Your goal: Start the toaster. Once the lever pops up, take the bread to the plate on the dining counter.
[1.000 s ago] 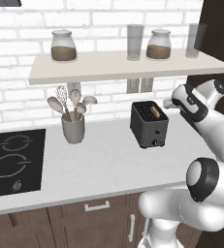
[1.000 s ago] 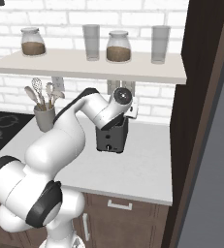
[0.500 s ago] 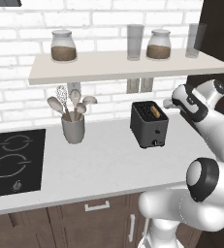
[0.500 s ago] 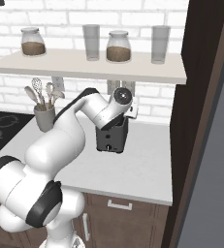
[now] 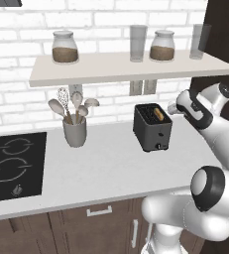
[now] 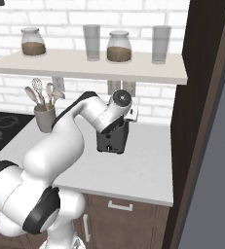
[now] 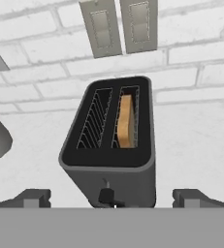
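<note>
The dark toaster (image 5: 152, 128) stands on the white worktop by the brick wall, also seen as the toaster (image 6: 112, 138) and the toaster (image 7: 111, 145). A golden-brown bread (image 7: 126, 121) slice sits low in its right slot, visible too as the bread (image 5: 158, 114). The lever knob (image 7: 106, 195) shows on the narrow front face. My gripper (image 7: 112, 198) hovers above and just in front of that face, open, with nothing between its fingers. From the base views the gripper (image 5: 173, 107) hangs close beside the toaster's top at its right. The plate and dining counter are out of view.
A grey utensil cup (image 5: 74, 131) stands left of the toaster, and a black hob (image 5: 14, 163) lies further left. The shelf (image 5: 126, 69) with jars and glasses hangs above. A dark tall cabinet (image 6: 201, 121) bounds the worktop on the right.
</note>
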Robot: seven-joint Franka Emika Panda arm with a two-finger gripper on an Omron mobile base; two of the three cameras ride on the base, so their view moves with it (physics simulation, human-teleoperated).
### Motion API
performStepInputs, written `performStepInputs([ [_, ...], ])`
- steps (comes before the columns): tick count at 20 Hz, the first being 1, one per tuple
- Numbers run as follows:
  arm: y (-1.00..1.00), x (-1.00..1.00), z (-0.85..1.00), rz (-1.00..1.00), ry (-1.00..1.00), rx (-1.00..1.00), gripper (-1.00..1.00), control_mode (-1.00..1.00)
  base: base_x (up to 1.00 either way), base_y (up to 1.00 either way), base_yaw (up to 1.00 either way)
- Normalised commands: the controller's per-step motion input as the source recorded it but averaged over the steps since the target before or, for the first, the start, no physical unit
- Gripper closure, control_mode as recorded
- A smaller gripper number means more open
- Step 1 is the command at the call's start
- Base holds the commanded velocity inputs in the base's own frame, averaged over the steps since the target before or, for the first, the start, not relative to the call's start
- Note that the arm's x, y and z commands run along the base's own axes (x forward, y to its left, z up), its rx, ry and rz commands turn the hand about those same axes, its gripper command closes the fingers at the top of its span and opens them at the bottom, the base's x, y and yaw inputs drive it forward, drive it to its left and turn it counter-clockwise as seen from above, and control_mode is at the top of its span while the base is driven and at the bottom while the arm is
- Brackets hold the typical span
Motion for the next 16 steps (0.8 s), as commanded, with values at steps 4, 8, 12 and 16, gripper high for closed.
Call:
performStepInputs([
  [4, 0.10, -0.04, -0.20, 0.00, -0.01, -0.03, -1.00, -1.00, 0.00, 0.00, 0.00],
  [8, 0.15, 0.00, -0.18, 0.00, -0.02, 0.00, -1.00, -1.00, 0.00, 0.00, 0.00],
  [12, 0.14, 0.07, -0.14, 0.00, 0.00, 0.00, -1.00, -1.00, 0.00, 0.00, 0.00],
  [16, 0.30, 0.39, -0.07, -0.07, 0.00, 0.00, -1.00, -1.00, 0.00, 0.00, 0.00],
])
